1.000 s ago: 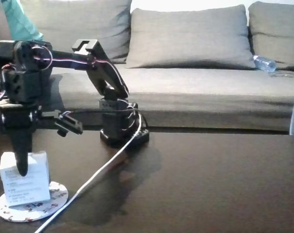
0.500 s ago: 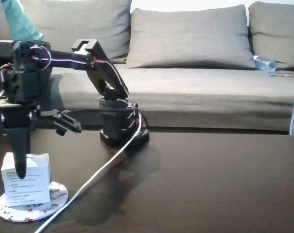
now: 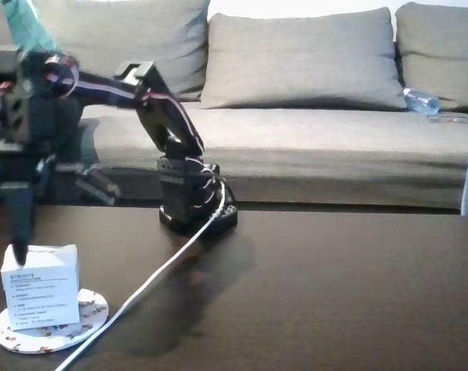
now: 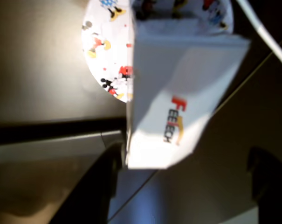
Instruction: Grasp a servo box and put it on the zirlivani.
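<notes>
a grey sofa (image 3: 311, 116) spans the upper frame behind the dark counter (image 3: 334, 294). at lower left the servo box (image 3: 40, 287) stands on the zirlivani (image 3: 90, 313). the hand (image 3: 21, 247), fingers spread and released, is just above the box, clear of it.

The servo box (image 3: 40, 285) looks like matt white cardboard with printed lettering. The zirlivani (image 3: 87, 318) is smooth, white and printed. The worktop (image 3: 334, 294) is dark and glossy, mirroring light. The end effector (image 3: 44, 224) looks like matt black plastic. The sofa (image 3: 311, 100) is grey woven cloth.
</notes>
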You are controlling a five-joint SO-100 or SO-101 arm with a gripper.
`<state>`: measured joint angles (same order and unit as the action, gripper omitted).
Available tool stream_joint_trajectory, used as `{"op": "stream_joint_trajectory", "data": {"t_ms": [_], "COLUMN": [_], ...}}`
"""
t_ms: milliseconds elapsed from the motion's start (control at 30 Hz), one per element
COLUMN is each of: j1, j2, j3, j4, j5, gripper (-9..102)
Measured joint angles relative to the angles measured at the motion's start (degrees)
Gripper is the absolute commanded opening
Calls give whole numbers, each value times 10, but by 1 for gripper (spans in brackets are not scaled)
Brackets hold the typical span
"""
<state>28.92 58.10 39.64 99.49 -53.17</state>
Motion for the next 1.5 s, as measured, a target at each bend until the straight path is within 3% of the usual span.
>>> {"op": "stream_joint_trajectory", "data": {"t_ms": [133,300,367,733,933,1167,1400,1500], "j1": [-1,-75,-124,-286,-317,-340,-360,-359], "j2": [90,227,274,500,671,966,1312,1319], "j3": [89,238,314,803,1069,1243,1332,1332], "j4": [0,-2,-26,-388,-505,-481,-311,-295], "j5": [4,83,141,328,398,403,403,408], "gripper": [31,6,3,1,0,0,0,0]}}
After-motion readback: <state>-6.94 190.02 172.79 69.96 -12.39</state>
